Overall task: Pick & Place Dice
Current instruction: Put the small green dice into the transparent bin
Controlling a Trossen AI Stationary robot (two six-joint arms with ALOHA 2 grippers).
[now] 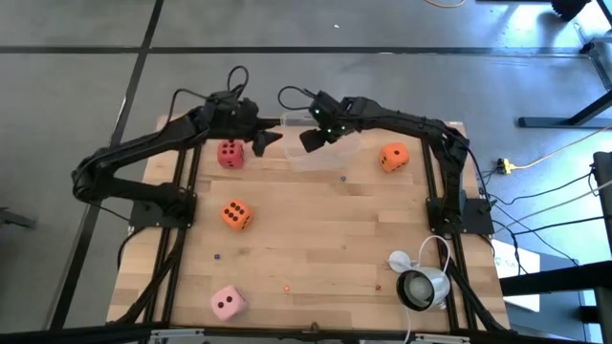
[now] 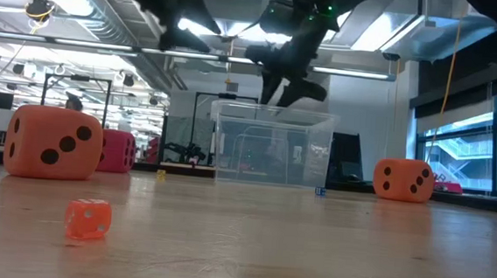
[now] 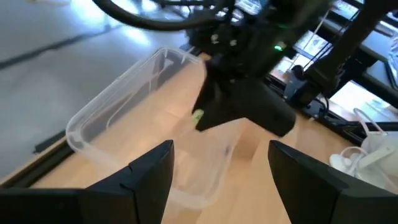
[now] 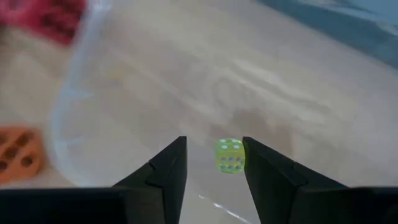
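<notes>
The right gripper (image 4: 214,163) hangs over the clear bin (image 1: 320,153), fingers part open, a small yellow-green die (image 4: 229,155) in view between them, while the left gripper (image 3: 221,168) waits beside, fingers spread, empty.

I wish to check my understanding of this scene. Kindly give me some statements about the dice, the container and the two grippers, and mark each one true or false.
1. The right gripper is over the clear container. True.
2. The left gripper holds the red die. False: its fingers are open and empty, and the red die lies on the table beside it.
3. A small yellow-green die is in view between the right gripper's fingers. True.
4. The pale pink die lies inside the clear container. False: it lies on the table near the front edge, far from the container.
</notes>
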